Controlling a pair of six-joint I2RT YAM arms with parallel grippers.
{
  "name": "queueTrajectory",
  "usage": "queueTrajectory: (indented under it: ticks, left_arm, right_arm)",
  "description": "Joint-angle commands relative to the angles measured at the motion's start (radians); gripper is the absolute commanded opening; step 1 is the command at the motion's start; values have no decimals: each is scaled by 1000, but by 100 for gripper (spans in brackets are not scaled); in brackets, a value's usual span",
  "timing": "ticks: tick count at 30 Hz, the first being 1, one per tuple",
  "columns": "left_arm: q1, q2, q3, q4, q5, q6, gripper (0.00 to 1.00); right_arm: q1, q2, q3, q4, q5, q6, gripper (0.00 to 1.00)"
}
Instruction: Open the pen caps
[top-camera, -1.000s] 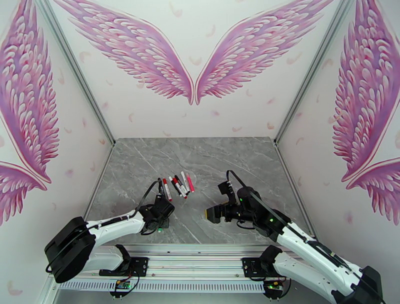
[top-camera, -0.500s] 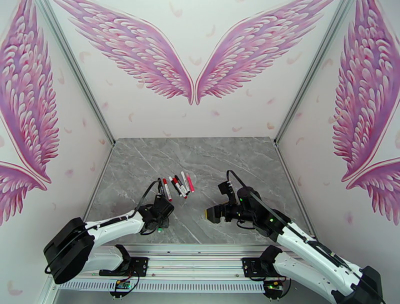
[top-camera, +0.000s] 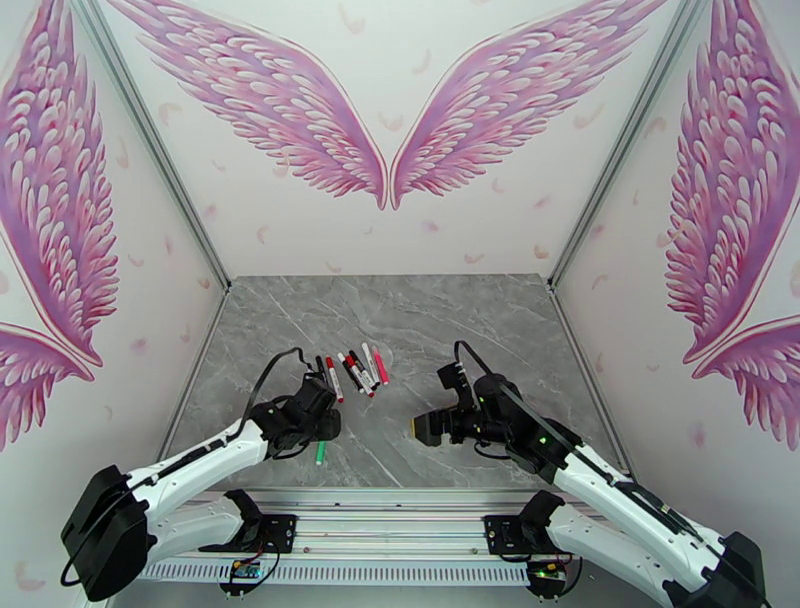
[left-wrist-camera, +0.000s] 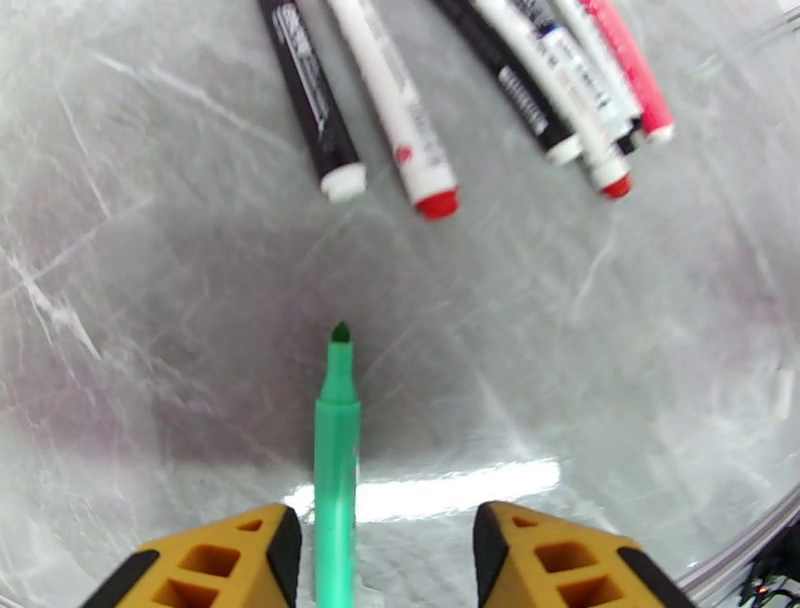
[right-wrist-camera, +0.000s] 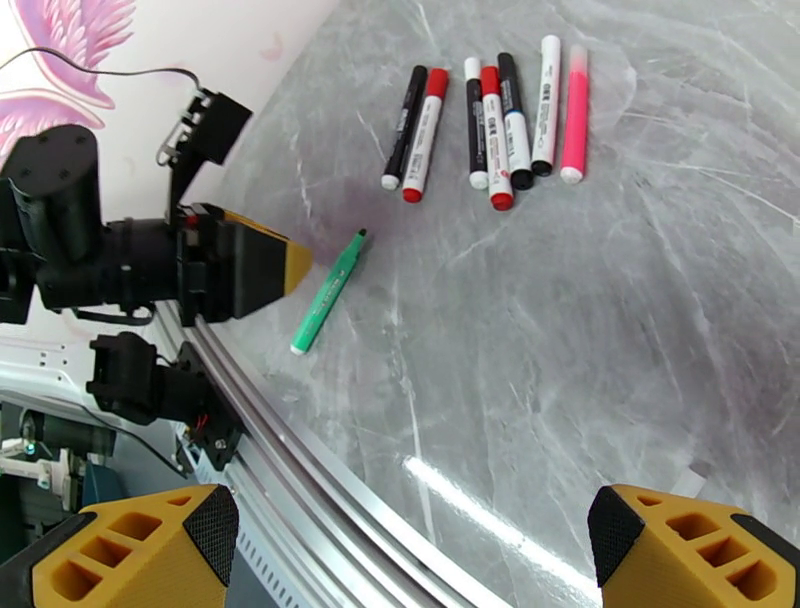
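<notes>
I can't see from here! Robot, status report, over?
Left gripper open, right gripper open. Green pen uncapped, flat on table. Other pens lined beyond. Nothing blocking.

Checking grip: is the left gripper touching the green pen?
Apart. Right wrist view: bare table shows between the left gripper and the green pen.

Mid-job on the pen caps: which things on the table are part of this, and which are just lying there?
Job: green pen, tip bare, lying loose; row of pens beyond it.
Lying about: small white scrap on the table, too small to identify.
</notes>
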Motion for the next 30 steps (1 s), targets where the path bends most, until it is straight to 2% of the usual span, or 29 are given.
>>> queueTrajectory:
  ticks: [1,5,8,11,23,30]
  left_arm:
    - [68,-10,58,-24,74,48,48]
    - [174,30,100,-20,90,68,46]
    - [263,83,115,17,141,86,46]
    - [314,155,135,51,167,119,44]
    - [389,379,226,179,260,144,43]
    - [397,485,291,201,251,130,43]
  right_arm:
    - [4,-20,52,-38,51,2,99]
    - [4,-18,82,-53,76,9,99]
    - [4,-13,90,-51,83,21,99]
    - [5,-6,92,-47,81,32,100]
    - [5,34,91,-37,91,36,100]
    - [4,59,97,-29,86,29,100]
